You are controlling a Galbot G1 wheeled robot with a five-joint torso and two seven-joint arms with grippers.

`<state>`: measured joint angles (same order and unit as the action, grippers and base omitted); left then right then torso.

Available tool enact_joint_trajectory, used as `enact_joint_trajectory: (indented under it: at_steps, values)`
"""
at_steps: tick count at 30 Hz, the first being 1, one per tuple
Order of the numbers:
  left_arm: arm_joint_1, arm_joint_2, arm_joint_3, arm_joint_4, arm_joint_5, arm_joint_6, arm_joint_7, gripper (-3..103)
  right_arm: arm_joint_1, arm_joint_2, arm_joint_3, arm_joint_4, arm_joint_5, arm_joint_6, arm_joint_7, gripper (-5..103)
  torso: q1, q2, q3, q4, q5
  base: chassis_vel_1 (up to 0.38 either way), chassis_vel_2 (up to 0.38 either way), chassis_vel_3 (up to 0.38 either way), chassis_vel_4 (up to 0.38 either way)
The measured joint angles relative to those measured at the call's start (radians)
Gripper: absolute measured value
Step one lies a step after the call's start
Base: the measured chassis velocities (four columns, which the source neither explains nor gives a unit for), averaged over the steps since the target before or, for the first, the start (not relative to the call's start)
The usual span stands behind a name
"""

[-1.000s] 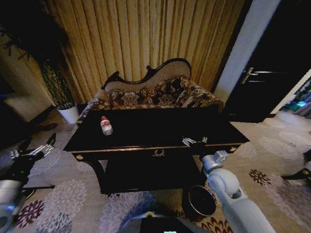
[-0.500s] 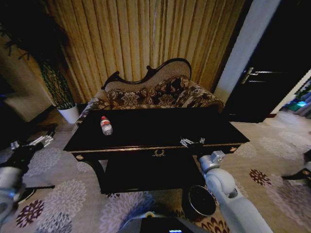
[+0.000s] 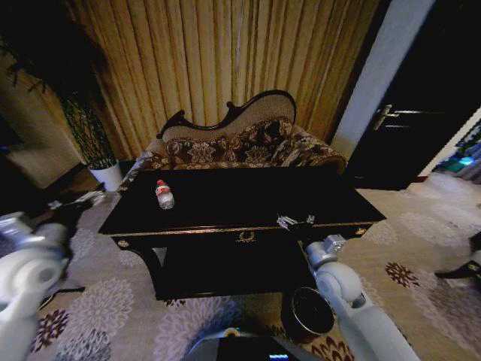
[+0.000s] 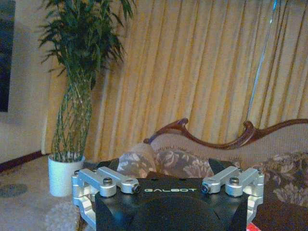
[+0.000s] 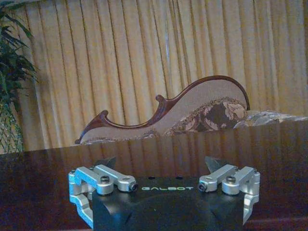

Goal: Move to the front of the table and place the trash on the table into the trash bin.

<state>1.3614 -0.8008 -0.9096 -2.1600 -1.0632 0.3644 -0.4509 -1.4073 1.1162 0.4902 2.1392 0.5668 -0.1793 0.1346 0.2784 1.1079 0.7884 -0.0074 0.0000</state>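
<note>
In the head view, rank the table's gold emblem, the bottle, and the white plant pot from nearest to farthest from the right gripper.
From the right gripper at the table's front edge:
1. Gold emblem, just beside it on the front.
2. Bottle, across the tabletop toward the left.
3. White plant pot, on the floor beyond the table's left end.

the bottle (image 3: 164,195) is standing on the table (image 3: 225,199) toward its left, sofa (image 3: 240,143) sitting behind, trash bin (image 3: 312,310) standing in front, right.
</note>
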Motion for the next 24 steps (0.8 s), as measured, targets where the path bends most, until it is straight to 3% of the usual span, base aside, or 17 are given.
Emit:
enact_joint_trajectory:
  at_steps: [2,5,7,8,10,17,24]
  values:
    - [-0.022,0.004,0.025,0.008,0.000,0.003,-0.012,100,-0.002,0.000,0.000,0.000,0.000,0.000,0.000,100,0.000,0.000,0.000,0.0000,-0.0001,0.000,0.000,0.000,0.000]
    - [-0.146,0.016,0.179,0.049,-0.014,0.036,-0.100,100,-0.001,-0.001,0.005,-0.008,0.000,0.000,0.000,100,0.000,0.000,0.000,0.0003,-0.0001,0.000,0.000,0.000,0.000]
    - [-0.163,0.017,0.204,0.055,-0.018,0.042,-0.119,100,0.000,-0.001,0.006,-0.010,0.000,0.000,0.000,100,0.000,0.000,0.000,0.0004,0.0000,0.000,0.000,0.000,0.000]
    - [-0.212,0.019,0.267,0.072,-0.031,0.053,-0.166,100,0.002,-0.001,0.006,-0.017,0.000,0.000,0.001,100,0.000,0.000,0.000,0.0003,-0.0002,0.000,0.000,0.000,0.000]
    - [-0.269,0.024,0.329,0.098,-0.044,0.056,-0.198,100,0.004,-0.001,0.005,-0.024,-0.001,0.000,0.001,100,0.000,0.000,0.000,0.0001,-0.0001,0.000,0.000,0.000,0.000]
    - [-0.412,0.040,0.463,0.151,-0.065,0.056,-0.207,100,0.015,0.004,-0.010,-0.046,-0.005,0.000,0.001,100,0.000,0.000,0.000,0.0002,0.0000,0.000,0.000,0.000,0.000]
    - [-0.511,0.039,0.573,0.158,-0.170,0.067,-0.345,100,0.033,0.015,-0.037,-0.070,-0.011,0.002,0.001,100,0.000,0.000,0.000,0.0003,0.0000,0.000,0.000,0.000,0.000]
